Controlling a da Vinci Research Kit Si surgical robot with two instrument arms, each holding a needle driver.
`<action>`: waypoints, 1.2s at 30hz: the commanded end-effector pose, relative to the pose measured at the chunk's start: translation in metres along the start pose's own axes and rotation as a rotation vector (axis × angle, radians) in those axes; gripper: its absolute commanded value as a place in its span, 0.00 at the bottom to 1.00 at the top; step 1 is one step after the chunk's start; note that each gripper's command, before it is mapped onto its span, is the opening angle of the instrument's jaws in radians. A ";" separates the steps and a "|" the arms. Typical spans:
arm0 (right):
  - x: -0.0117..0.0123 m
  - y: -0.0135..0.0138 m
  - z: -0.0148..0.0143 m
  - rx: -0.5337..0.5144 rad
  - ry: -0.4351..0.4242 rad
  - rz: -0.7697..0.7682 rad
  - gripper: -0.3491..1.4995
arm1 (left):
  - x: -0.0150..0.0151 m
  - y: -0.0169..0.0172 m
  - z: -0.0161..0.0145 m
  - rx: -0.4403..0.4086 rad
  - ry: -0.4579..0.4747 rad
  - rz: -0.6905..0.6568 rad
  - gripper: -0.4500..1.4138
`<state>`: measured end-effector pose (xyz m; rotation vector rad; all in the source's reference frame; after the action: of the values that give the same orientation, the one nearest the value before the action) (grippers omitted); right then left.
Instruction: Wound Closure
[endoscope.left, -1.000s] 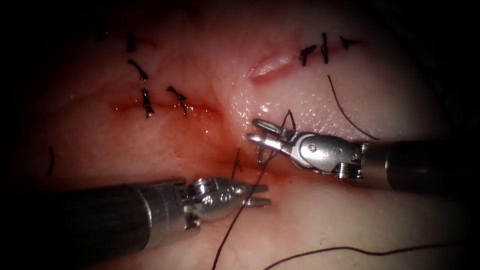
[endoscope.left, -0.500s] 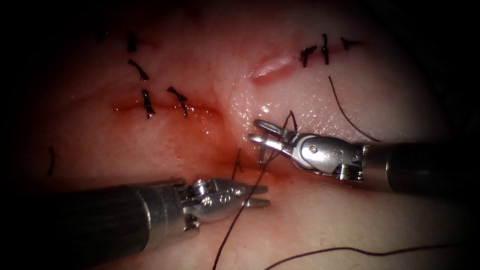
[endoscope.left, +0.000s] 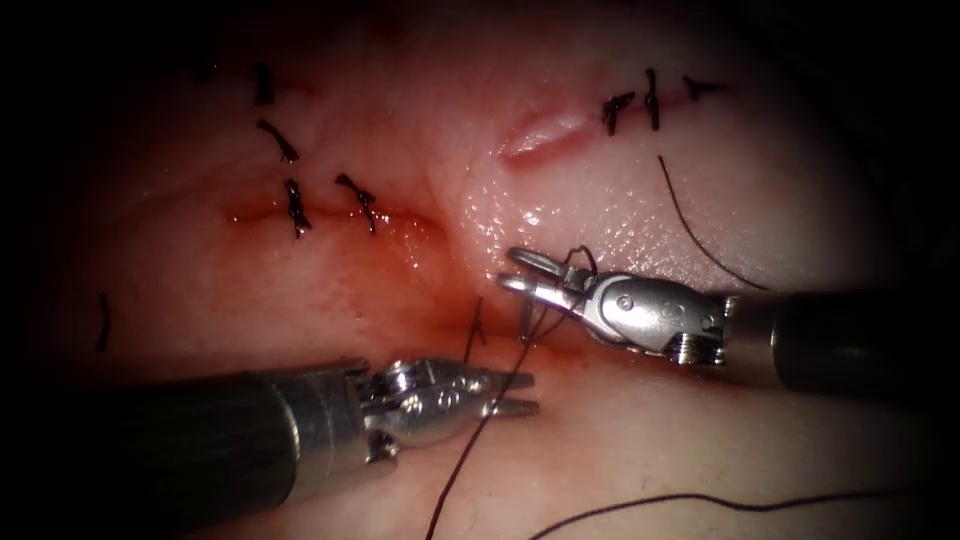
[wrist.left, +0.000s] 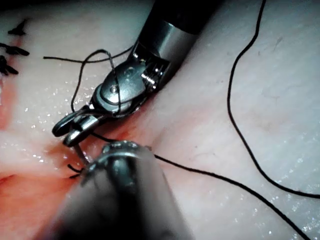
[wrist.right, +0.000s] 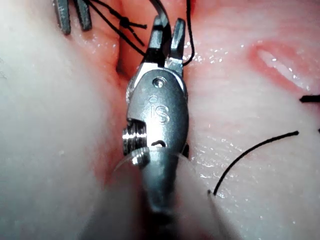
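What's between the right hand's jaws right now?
The right hand has open jaws; thread loops around it near the jaw base. Whether any strand lies between them is unclear. The tissue lies underneath.

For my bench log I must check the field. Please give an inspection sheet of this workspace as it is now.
Surface: tissue wet; red fluid beside the cut.
Job's things: thread crosses the left claw and loops around the right claw; needle not made out.
Clutter: loose piece of thread; finished stitches.
Grippers: left claw open, holds nothing; right claw open.
Cables: nothing seen.
Surroundings: dark, nothing seen.
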<state>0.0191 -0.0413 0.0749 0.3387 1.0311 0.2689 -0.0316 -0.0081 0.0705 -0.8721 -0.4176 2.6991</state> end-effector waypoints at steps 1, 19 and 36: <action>0.0001 0.0001 0.0010 0.000 0.004 0.000 0.00 | 0.0003 -0.0002 0.0007 0.000 0.001 0.007 0.34; -0.0026 -0.0014 0.0010 0.034 -0.070 0.065 0.00 | 0.0003 -0.0001 0.0007 0.001 0.000 0.006 0.33; -0.0042 -0.0019 0.0007 0.045 -0.092 0.090 0.00 | 0.0004 -0.0001 0.0005 0.000 0.000 0.005 0.33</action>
<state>0.0169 -0.0445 0.0774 0.4363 0.9309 0.3119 -0.0316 -0.0082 0.0702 -0.8733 -0.4172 2.7032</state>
